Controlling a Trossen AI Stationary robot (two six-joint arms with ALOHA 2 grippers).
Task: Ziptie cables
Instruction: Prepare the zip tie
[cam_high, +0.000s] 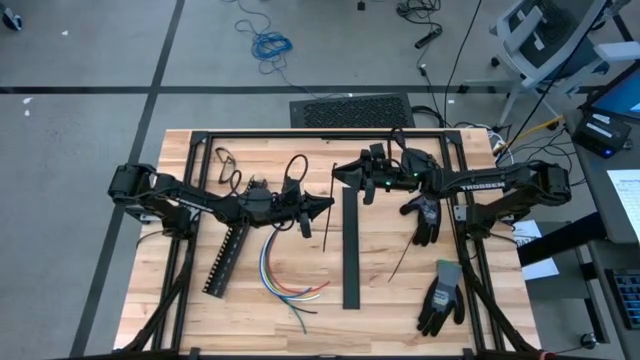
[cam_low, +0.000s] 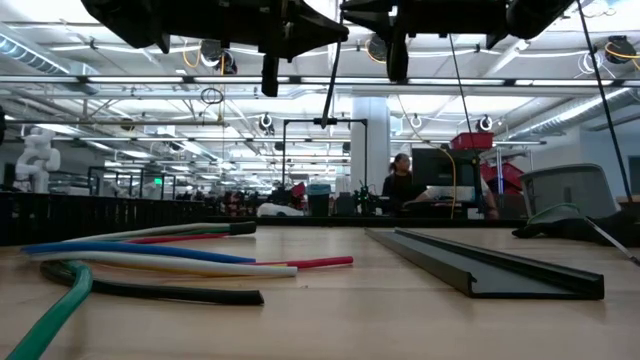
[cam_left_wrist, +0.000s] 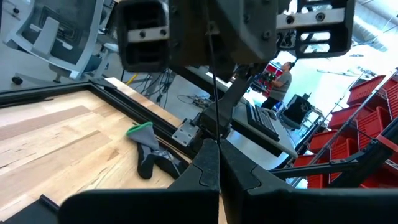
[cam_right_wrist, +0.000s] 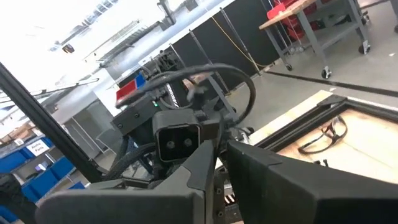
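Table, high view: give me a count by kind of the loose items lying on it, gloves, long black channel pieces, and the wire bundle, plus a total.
Gloves: 2 (one, another)
Long black channel pieces: 2 (perforated one, plain one)
Wire bundle: 1
Total: 5

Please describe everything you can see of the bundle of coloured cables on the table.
The cables are thin, flexible wires in yellow, green, blue, white and red, with what looks like plastic coating. They lie loose on the wooden table, curving from just below the left hand toward the front, where their ends fan apart. No zip tie is around them yet. Neither hand touches them; both are above the table.
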